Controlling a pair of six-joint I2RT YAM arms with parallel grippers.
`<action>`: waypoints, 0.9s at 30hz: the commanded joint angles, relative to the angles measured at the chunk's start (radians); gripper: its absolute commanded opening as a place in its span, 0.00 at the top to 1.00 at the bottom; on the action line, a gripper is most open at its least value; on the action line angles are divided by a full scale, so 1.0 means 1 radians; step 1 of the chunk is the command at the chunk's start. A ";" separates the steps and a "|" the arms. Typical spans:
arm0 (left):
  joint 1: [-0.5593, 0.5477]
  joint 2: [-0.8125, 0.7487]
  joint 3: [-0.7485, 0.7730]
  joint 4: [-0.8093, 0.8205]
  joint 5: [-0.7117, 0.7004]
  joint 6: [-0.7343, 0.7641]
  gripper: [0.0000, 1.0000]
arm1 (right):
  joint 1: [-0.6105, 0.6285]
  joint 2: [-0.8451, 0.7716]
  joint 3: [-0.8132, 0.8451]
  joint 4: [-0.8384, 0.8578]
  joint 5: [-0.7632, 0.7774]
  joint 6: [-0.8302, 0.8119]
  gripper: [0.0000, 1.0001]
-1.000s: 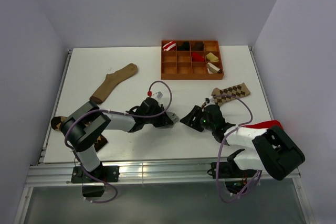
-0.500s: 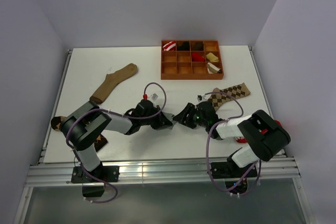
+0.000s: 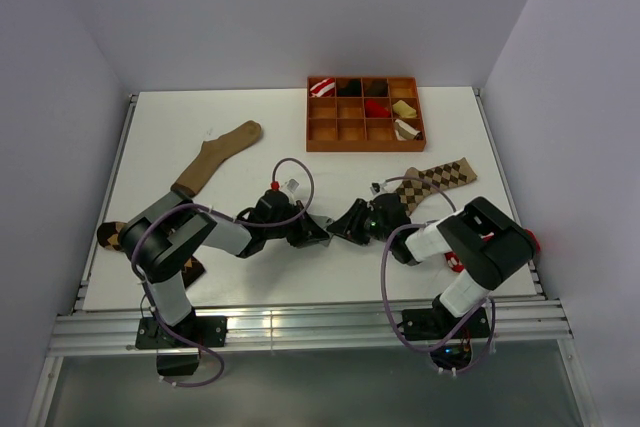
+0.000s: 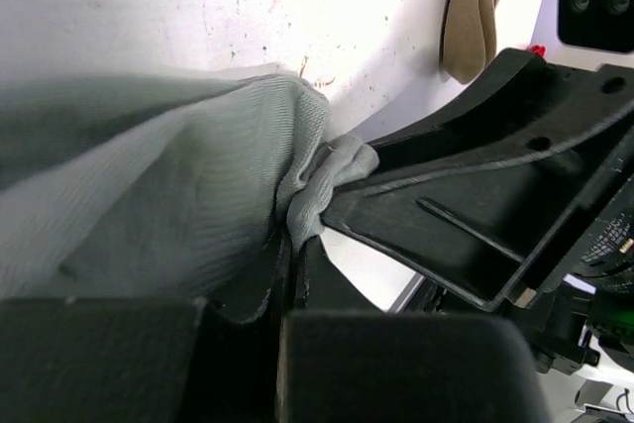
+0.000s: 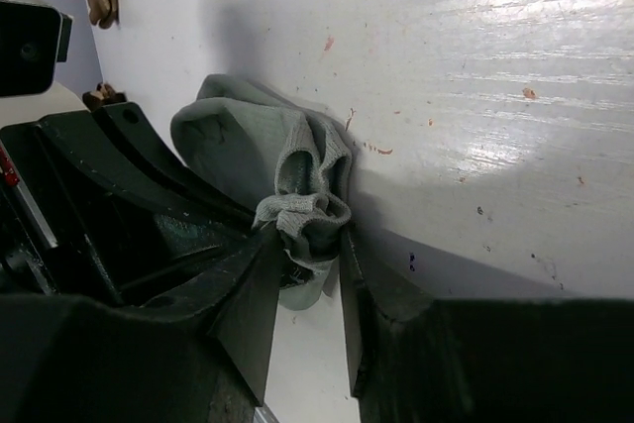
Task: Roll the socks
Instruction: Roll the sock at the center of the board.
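Observation:
The small grey sock (image 4: 178, 175) lies bunched on the white table between my two grippers. My left gripper (image 4: 292, 245) is shut on its edge. In the right wrist view the sock's (image 5: 248, 141) crumpled end sits between the fingers of my right gripper (image 5: 307, 245), which is closing on it. In the top view the two grippers meet tip to tip, left (image 3: 318, 230) and right (image 3: 347, 224), and hide the grey sock. The lighter argyle sock (image 3: 440, 175) lies flat behind the right arm. The darker argyle sock (image 3: 108, 236) lies at the left edge, partly under the left arm.
A long plain tan sock (image 3: 215, 155) lies at the back left. An orange compartment tray (image 3: 365, 147) with several rolled socks stands at the back. The table's front edge is beneath both arms.
My right gripper has moved left up to the left gripper and is closing on the end of the grey sock. The left gripper has stayed shut on the sock.

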 commanded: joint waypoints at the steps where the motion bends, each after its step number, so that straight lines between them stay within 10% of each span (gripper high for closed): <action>1: 0.002 0.003 -0.009 0.052 0.028 0.008 0.99 | 0.010 0.042 0.007 -0.054 0.009 -0.021 0.65; 8: 0.002 0.016 -0.001 0.032 0.032 0.032 0.97 | 0.010 0.019 0.024 -0.109 0.028 -0.047 1.00; 19: -0.047 -0.181 0.077 -0.337 -0.248 0.259 0.37 | 0.014 -0.103 0.139 -0.452 0.133 -0.140 1.00; 27: -0.294 -0.298 0.097 -0.441 -0.782 0.549 0.34 | 0.035 -0.129 0.254 -0.686 0.196 -0.159 1.00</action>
